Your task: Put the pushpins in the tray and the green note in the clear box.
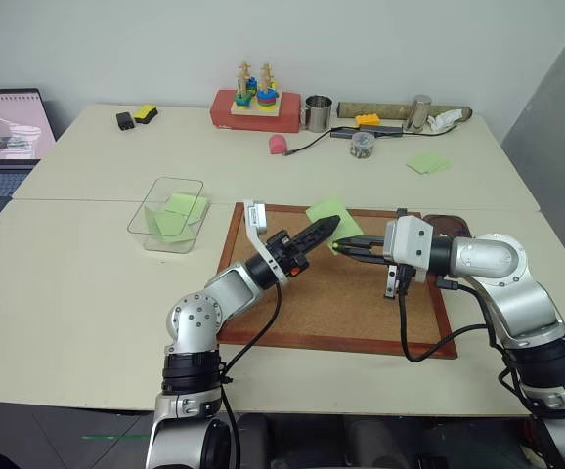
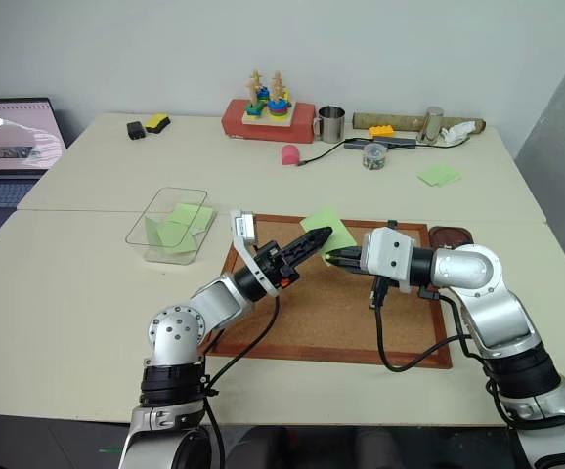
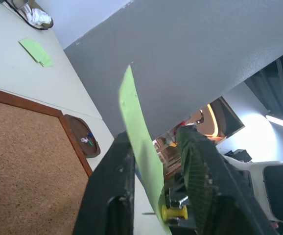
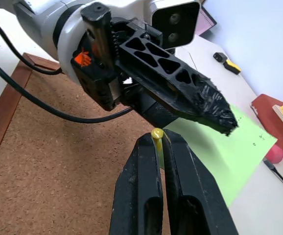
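Looking down from the head, we saw our two arms meet over the cork board [image 1: 336,298]. Our left gripper [image 1: 326,230] was up off the board, its two black fingers open around the green note. Our right gripper [image 1: 346,245] pointed at it from the other side, just beside it, fingers squeezed tight. The tray [image 1: 449,226] sat at the far right corner of the board, touching the frame. The clear box [image 1: 165,214] stood to the left of the board, well apart from both grippers, with pale green sheets [image 1: 175,213] inside it. More green paper [image 1: 427,162] lay far back on the table, near a metal cup [image 1: 318,112].

From the left wrist, we saw the green note standing on edge between our two fingers [image 3: 114,181], which were still open around it. Past the board's frame lay the tray [image 3: 82,142] with a few pushpins [image 3: 86,139] in it; one looked green. They were too small to count.

From the right wrist, we saw our fingers [image 4: 141,196] clamped on a pushpin with a yellow head [image 4: 157,133]. Right in front of it was the left gripper with the green note [image 4: 229,154] behind its black tip.
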### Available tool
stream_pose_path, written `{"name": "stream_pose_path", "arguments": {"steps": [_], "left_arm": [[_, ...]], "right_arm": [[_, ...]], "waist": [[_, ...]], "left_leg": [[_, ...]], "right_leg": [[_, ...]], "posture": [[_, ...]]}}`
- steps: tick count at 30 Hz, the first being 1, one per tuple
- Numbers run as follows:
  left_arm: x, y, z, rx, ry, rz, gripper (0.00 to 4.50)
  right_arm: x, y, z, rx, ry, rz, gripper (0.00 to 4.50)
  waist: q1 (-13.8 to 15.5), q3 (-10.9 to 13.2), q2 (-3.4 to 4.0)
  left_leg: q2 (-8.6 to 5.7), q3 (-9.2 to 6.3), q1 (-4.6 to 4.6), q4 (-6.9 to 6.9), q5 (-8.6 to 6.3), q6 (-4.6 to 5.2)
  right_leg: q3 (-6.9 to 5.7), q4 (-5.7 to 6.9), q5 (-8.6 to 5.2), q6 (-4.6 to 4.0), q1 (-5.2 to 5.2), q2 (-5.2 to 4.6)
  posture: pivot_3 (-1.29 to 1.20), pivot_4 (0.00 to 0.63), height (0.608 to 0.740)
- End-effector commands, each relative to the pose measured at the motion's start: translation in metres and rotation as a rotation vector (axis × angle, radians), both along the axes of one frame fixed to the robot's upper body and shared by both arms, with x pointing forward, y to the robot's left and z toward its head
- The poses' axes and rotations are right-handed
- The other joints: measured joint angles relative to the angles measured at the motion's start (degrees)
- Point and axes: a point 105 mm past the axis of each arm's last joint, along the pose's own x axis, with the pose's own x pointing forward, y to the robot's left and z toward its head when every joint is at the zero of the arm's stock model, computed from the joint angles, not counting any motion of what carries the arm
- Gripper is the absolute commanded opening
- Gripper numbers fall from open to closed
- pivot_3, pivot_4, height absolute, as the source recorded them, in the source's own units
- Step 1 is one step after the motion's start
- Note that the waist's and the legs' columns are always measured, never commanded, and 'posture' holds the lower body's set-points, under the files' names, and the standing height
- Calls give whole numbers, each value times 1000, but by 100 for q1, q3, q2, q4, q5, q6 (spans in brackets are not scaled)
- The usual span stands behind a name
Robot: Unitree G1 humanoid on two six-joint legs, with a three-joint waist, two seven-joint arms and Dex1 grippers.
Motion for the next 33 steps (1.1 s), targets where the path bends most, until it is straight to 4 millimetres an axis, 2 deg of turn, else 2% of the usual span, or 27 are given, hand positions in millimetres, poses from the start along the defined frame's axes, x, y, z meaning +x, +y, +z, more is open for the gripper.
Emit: {"name": "stream_pose_path", "arguments": {"steps": [1, 4, 15, 19, 23, 29, 33], "left_arm": [[-1, -2, 9, -1, -46, -4, 521], [-2, -2, 7, 14, -49, 1, 29], [9, -5, -19, 168, -49, 85, 29], [13, -5, -22, 187, -58, 106, 29], [9, -5, -24, 226, -92, 105, 29], [-2, 4, -8, 252, -189, 120, 29], [-12, 13, -1, 292, -241, 133, 29]], "right_arm": [[-7, 6, 12, 14, -63, 36, 0], [-6, 7, 12, 12, -70, 37, 0], [-10, 9, 34, 107, -55, 33, 0], [-4, -6, 48, 128, -63, -32, 0], [16, -37, 50, 86, -72, -179, 0], [67, -120, 23, -69, -15, -587, 0], [88, -152, 1, -123, 40, -745, 0]], "waist": [[0, 0, 0], [0, 0, 0], [3, 0, 0], [3, 0, 0], [4, 0, 0], [0, 0, 0], [-21, 0, 0]], "left_leg": [[0, -1, 0, 0, 0, 0], [0, 0, 0, 0, 0, 0], [0, -1, 0, 0, 0, 0], [0, -2, -1, 0, 0, 0], [-1, 0, -1, 0, 0, 0], [0, 9, 0, 0, 0, 1], [2, 20, 4, -4, 0, 1]], "right_leg": [[0, 0, 0, 0, 0, 0], [0, 0, 0, 0, 0, 0], [0, 0, 0, -1, 0, 0], [-1, 0, 0, -1, 0, 0], [-1, -1, 0, -1, 1, -2], [4, -1, 1, -2, -1, -2], [16, 1, 1, -5, -4, -1]], "posture": [[0, 150, 740], [0, 150, 740], [0, 150, 740], [0, 150, 740], [0, 150, 740], [0, 150, 740], [0, 150, 740]]}}
